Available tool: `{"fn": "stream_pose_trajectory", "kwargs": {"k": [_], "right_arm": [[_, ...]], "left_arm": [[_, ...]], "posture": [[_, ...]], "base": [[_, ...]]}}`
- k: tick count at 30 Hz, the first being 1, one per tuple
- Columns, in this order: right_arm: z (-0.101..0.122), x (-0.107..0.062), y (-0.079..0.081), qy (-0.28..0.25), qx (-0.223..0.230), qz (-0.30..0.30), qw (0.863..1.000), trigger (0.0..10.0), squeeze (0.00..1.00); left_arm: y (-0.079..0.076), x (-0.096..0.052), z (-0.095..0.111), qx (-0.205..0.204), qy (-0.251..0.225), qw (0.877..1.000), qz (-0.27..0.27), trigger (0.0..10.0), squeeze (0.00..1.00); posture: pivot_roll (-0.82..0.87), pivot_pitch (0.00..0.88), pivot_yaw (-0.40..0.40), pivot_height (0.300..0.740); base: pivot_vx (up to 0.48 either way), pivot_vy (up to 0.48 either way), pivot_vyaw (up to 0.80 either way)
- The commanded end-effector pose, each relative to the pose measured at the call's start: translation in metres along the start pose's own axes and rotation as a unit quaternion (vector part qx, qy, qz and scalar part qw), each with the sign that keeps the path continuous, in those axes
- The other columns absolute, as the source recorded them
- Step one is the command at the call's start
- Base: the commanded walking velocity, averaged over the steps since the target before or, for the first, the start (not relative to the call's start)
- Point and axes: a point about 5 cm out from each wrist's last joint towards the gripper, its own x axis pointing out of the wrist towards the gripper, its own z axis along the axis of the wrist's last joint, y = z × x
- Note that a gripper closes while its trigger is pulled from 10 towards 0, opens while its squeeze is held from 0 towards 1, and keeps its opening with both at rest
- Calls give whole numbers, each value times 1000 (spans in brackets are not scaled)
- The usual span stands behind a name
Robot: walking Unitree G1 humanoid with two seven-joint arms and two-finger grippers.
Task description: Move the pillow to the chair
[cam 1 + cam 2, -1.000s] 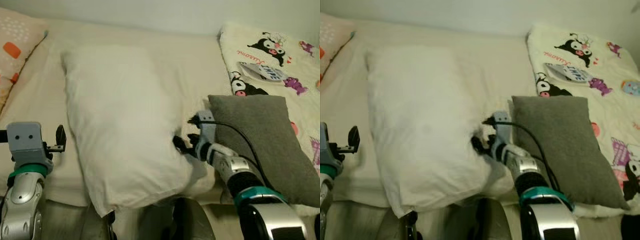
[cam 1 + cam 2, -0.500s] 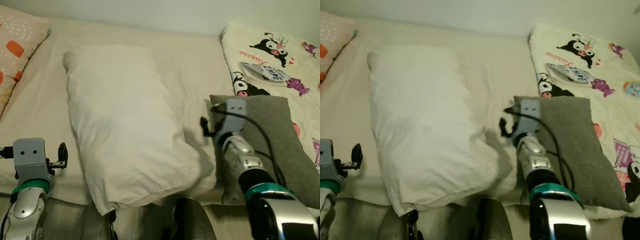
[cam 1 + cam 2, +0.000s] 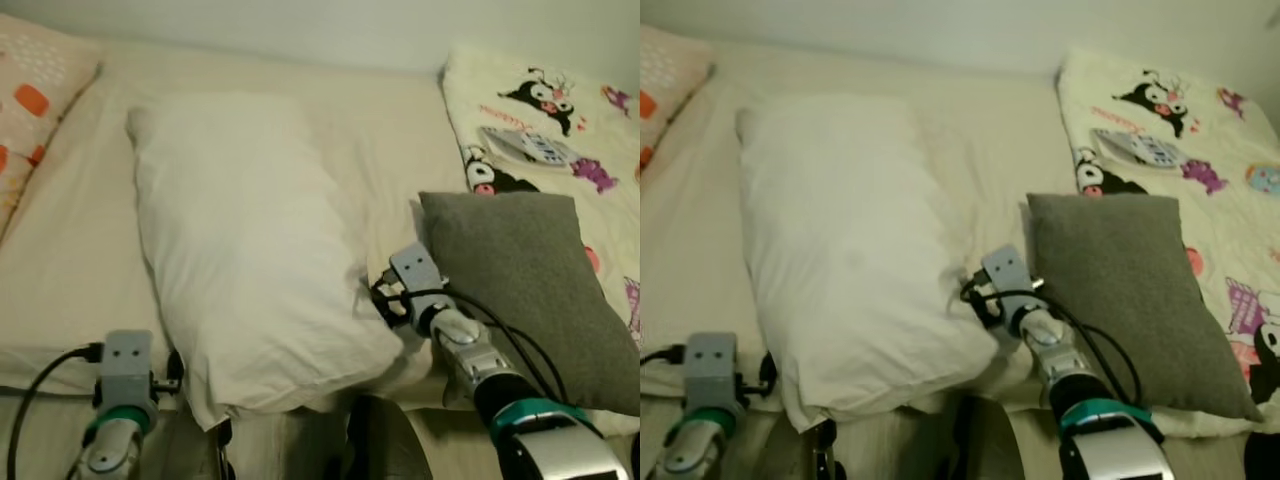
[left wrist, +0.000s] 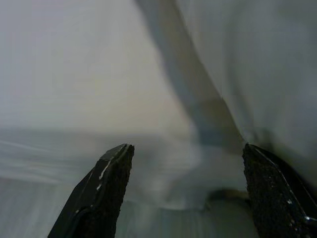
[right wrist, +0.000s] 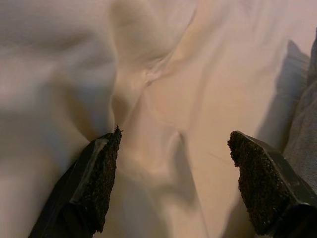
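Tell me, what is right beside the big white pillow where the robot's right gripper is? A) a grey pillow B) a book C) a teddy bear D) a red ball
A: the grey pillow lies on the bed just right of the white pillow, and the right gripper, fingers open, sits in the gap between the two.

Grey cushion (image 3: 525,285) flat on bed (image 3: 60,260), overlapping cartoon-print blanket (image 3: 560,120) at right. Orange-patterned pillow (image 3: 30,110) at far left.
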Motion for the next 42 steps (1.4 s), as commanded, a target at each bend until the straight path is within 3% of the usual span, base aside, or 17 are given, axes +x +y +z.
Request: {"fn": "stream_pose_trajectory", "kwargs": {"k": [1,9,12,15,18,21,22,25,28,29,31,33,35,38,39,40,42], "right_arm": [[-11,-3,6,12,3,14,1000,10000,0],[-16,-5,21,17,-10,79,997,10000,0],[-23,-10,35,29,-26,172,984,10000,0],[-26,-15,43,29,-24,231,972,10000,0],[-23,-21,55,14,-7,308,951,10000,0],[-21,-23,58,8,0,329,944,10000,0],[-13,-29,67,-11,19,384,923,10000,0],[-9,-32,71,-17,29,410,911,10000,0],[4,-47,87,-33,90,486,869,10000,0],[4,-47,87,-33,90,486,869,10000,0],[12,-55,94,-44,118,516,848,10000,0],[14,-57,96,-48,127,523,841,10000,0],[29,-61,97,-67,185,534,822,10000,0],[35,-63,94,-73,206,535,816,10000,0],[31,-62,90,-63,189,528,826,10000,0],[31,-62,90,-63,189,528,826,10000,0],[7,-60,79,-6,107,508,855,10000,0]], "left_arm": [[5,5,1,5,-7,1000,18,10000,0],[34,32,29,16,-45,997,65,10000,0],[41,50,56,13,-84,994,64,10000,0],[43,55,68,11,-104,993,61,10000,0],[50,59,74,14,-113,991,64,10000,0],[52,59,75,16,-113,991,64,10000,0],[54,62,76,18,-110,992,57,10000,0],[52,63,76,19,-107,993,48,10000,0],[30,72,77,24,-91,996,4,10000,0],[30,72,77,24,-91,996,4,10000,0],[16,76,82,19,-90,996,-13,10000,0],[12,77,83,17,-91,996,-17,10000,0],[4,80,92,6,-101,994,-28,10000,0],[1,81,99,-3,-111,993,-34,10000,0],[0,82,102,-5,-116,993,-36,10000,0],[0,82,102,-5,-116,993,-36,10000,0],[1,82,106,-5,-125,991,-40,10000,0]], "posture": [[62,129,-89,595],[54,129,-101,595],[59,129,-114,595],[60,129,-116,595],[56,131,-112,595],[56,131,-112,595],[46,132,-99,595],[46,132,-99,595],[40,131,-95,595],[40,131,-95,595],[37,132,-92,595],[37,132,-92,595],[31,131,-84,595],[29,131,-80,595],[29,131,-80,595],[29,131,-80,595],[29,131,-80,595]], "base": [[0,0,0],[0,0,0],[0,0,0],[0,0,0],[0,0,0],[0,0,0],[0,0,0],[0,0,0],[0,0,0],[0,0,0],[0,0,0],[0,0,0],[0,0,0],[0,0,0],[0,0,0],[0,0,0],[0,0,0]]}}
